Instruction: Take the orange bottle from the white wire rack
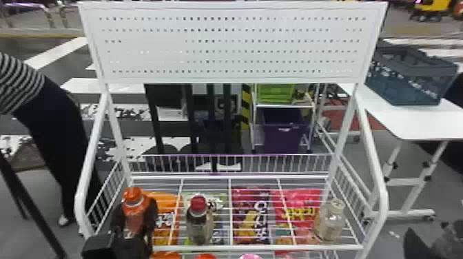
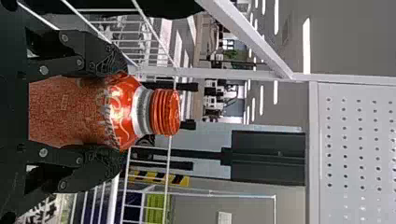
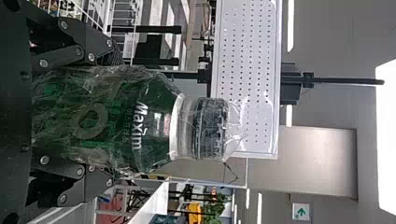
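Head view: orange bottle (image 1: pixel 133 206) up at the front L of the white wire rack (image 1: pixel 255 247), base hidden, L gripper (image 1: pixel 135 217) pinching its sides, glossy label, ribbed orange cap (image 2: pixel 166 112). R gripper's (image 1: pixel 434 241) fingers pinch a green bottle (image 3: pixel 154 121) w/ crinkly clear wrap; smooth white table (image 1: pixel 413 120) far R, grey floor (image 1: pixel 17 241) behind.

Head view, lower part of the frame, left to right: orange snack bag (image 1: pixel 167 203); red-capped bottle (image 1: pixel 199 222), located left of centre; purple snack bag (image 1: pixel 249 206), located right of centre; red snack bag (image 1: pixel 303 201); pale, clear bottle (image 1: pixel 329 222), located at lower right. Centre right: green bin (image 1: pixel 275 93), positioned above purple bin (image 1: pixel 284 136); yellow-and-black striped post (image 1: pixel 245 106) adjacent on the left. Upper right: blue-grey crate (image 1: pixel 410 81), resting on white table (image 1: pixel 420 120). Right wrist view, left half: green bottle (image 3: pixel 154 121) in clear wrap. Bottom right: green-arrow sign (image 3: pixel 300 211).
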Tool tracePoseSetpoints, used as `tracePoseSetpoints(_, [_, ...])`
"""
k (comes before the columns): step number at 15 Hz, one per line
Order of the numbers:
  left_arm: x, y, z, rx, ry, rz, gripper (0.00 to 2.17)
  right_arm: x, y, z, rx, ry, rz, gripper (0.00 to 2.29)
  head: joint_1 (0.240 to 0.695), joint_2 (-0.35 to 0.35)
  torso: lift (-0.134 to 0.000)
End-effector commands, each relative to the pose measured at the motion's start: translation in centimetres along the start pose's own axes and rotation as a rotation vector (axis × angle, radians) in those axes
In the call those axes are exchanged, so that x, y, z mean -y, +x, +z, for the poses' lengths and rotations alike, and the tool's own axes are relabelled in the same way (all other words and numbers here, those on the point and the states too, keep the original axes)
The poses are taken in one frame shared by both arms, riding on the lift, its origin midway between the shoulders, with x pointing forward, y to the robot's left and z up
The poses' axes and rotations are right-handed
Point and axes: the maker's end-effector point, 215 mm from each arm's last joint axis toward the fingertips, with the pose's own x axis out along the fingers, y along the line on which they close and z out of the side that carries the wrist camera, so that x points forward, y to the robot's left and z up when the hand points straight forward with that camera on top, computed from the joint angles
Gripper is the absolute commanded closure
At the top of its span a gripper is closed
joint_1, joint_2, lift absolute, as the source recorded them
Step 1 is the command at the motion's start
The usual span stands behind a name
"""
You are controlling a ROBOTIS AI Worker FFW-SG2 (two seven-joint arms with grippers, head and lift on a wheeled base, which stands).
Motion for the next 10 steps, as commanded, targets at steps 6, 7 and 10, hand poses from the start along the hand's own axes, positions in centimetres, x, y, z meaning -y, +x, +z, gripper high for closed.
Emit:
tracePoseSetpoints(6, [2.2, -3.8, 8.6, -0.066, 0.053, -0.041, 1.85, 0.0, 0.1, -0.1, -0.003, 0.002, -0.001, 0.83, 0.499, 0.000, 0.000])
tracePoseSetpoints(7, [1.8, -4.7, 9.1, -0.085, 0.077, -0.035, 1.85, 0.0, 0.1, -0.1, -0.003, 0.002, -0.001, 0.83, 0.499, 0.000, 0.000])
tracePoseSetpoints(10, [0.9, -7.2, 12.1, -0.058, 0.117, -0.019, 1.85, -0.1, 0.3, -0.2, -0.007, 0.007, 0.001, 0.83, 0.499, 0.000, 0.000])
